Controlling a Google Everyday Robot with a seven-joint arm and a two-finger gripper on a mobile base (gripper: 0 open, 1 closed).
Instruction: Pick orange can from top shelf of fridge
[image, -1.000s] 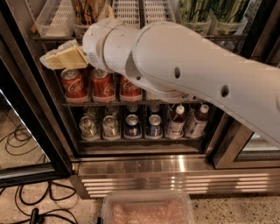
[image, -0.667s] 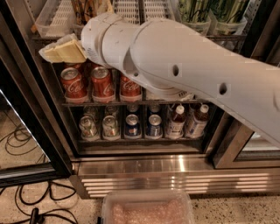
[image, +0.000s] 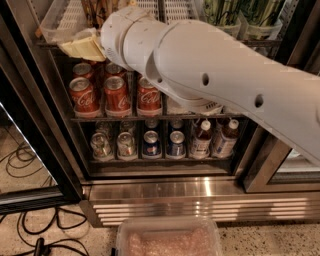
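The orange can (image: 98, 11), orange-brown with dark and yellowish streaks, stands in a clear slotted lane tray (image: 59, 21) on the top shelf (image: 48, 44) of the fridge (image: 175, 194); its top is cut off by the frame edge. My gripper (image: 82, 47), with yellowish pads, sits at the front edge of the top shelf, just below and left of the orange can. My thick white arm (image: 210, 70) reaches in from the right and hides much of the top and middle racks.
Green-streaked cans (image: 227, 12) stand at the top right. Red cola cans (image: 116, 94) fill the middle rack; cans and bottles (image: 202, 140) fill the bottom rack. The dark-framed door (image: 27, 130) stands open at left. Cables (image: 35, 230) lie on the floor. A clear plastic bin (image: 167, 242) sits below.
My gripper has risen a little at the top shelf's front edge and shifted slightly right, toward the orange can.
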